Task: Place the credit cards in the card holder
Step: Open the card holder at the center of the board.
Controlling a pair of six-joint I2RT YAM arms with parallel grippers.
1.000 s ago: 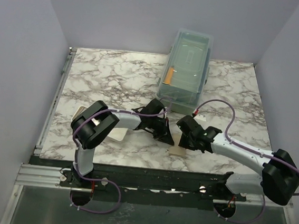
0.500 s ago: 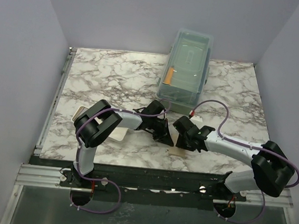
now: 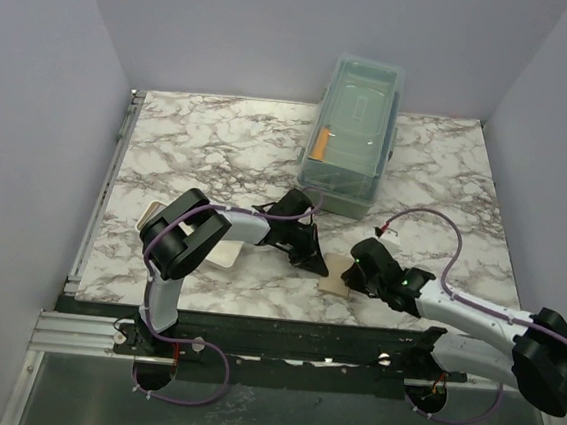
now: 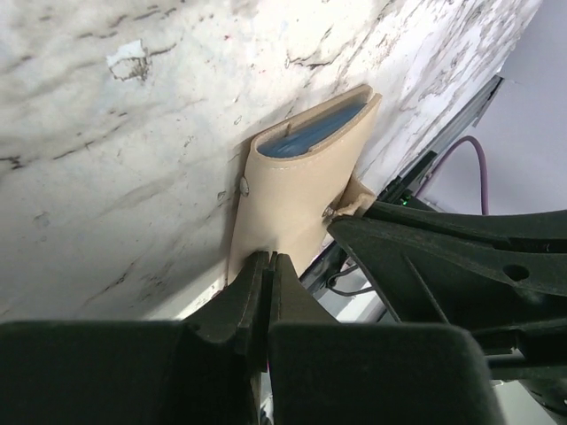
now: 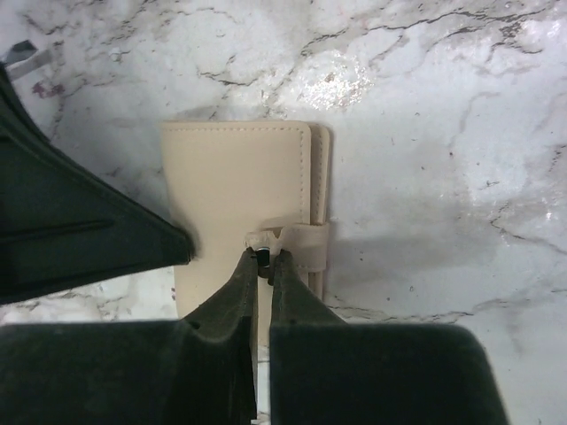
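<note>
The card holder (image 3: 338,279) is a tan folded wallet lying on the marble table between my two grippers. In the left wrist view the card holder (image 4: 297,190) shows its blue lining (image 4: 310,139) at the far end. My left gripper (image 4: 268,258) is shut on its near edge. My right gripper (image 5: 267,257) is shut on the snap tab of the strap (image 5: 301,237) that wraps over the card holder (image 5: 237,173). From above, the left gripper (image 3: 313,260) and the right gripper (image 3: 356,274) meet at the wallet from either side. No credit cards show.
A large translucent lidded box (image 3: 357,129) stands at the back of the table with a short orange stick (image 3: 318,144) inside. A white tray (image 3: 225,257) lies partly under the left arm. The metal rail (image 3: 252,332) runs along the table's near edge.
The right gripper has gone from open to shut, now pinching the strap's tab. Its wrist has shifted toward the near right. The left arm has held still.
</note>
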